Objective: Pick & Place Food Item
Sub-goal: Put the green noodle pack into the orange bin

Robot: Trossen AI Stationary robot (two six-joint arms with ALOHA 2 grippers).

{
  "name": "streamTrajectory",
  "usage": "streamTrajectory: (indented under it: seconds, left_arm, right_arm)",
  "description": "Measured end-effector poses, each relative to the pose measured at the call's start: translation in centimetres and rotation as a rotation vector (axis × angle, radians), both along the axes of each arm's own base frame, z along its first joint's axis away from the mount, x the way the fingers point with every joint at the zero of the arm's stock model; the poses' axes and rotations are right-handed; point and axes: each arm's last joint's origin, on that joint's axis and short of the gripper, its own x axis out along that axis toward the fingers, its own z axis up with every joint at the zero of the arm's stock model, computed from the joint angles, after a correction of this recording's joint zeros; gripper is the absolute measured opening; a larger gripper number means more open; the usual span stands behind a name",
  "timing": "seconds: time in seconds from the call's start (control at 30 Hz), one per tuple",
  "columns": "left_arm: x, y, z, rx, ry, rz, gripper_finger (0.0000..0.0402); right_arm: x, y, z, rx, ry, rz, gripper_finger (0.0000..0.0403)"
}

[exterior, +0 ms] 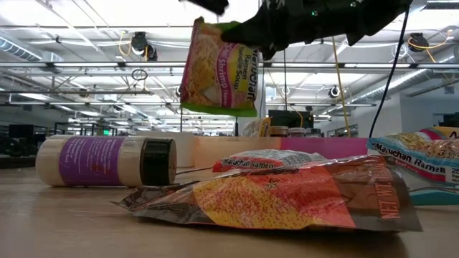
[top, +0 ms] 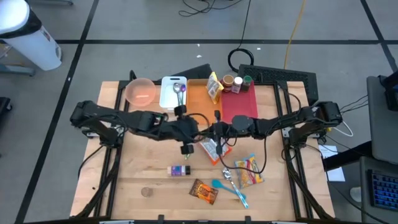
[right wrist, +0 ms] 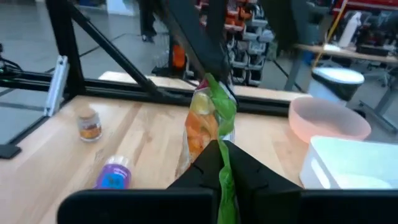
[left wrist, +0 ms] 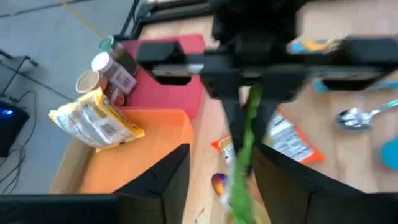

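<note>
Green-edged ramen packet (exterior: 219,68), pinched by right pincer (right wrist: 222,163), shows airborne only low.

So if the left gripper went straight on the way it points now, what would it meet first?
Probably the green-edged ramen packet, which hangs between its open fingers, held by the right gripper. Beyond that is the table, though depth is unclear.

Hanging ramen packet (exterior: 219,68) reads "Ramen Noodle Soup", pkt (exterior: 269,159) lying behind the front wrapper reads "Maruchan Ramen", right-edge pkt (exterior: 423,152) reads "Maruchan Ram…"; purple jar (exterior: 107,162) label illegible.
</note>
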Motion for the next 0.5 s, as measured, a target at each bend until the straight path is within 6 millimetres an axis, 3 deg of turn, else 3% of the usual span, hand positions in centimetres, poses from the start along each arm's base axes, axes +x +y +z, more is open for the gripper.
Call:
streamTrajectory:
  seconds: [0.3,0.4,0.5]
  left_arm:
    - [-7.1,-1.1,5.8,-0.100,-0.232,-0.008,0.0199]
    - [-8.7,-2.1,5.0,-0.074,-0.289,0.002,0.0193]
    - [-10.3,-3.3,2.7,-0.047,-0.349,0.000,0.0187]
  right_arm:
    - [-1.1,-1.3,0.6,0.023,0.072,-0.043,0.0000]
    - [-1.3,-1.5,1.2,0.020,0.053,-0.047,0.0000]
    - [-1.5,-1.5,1.5,0.021,0.045,-0.050,0.0000]
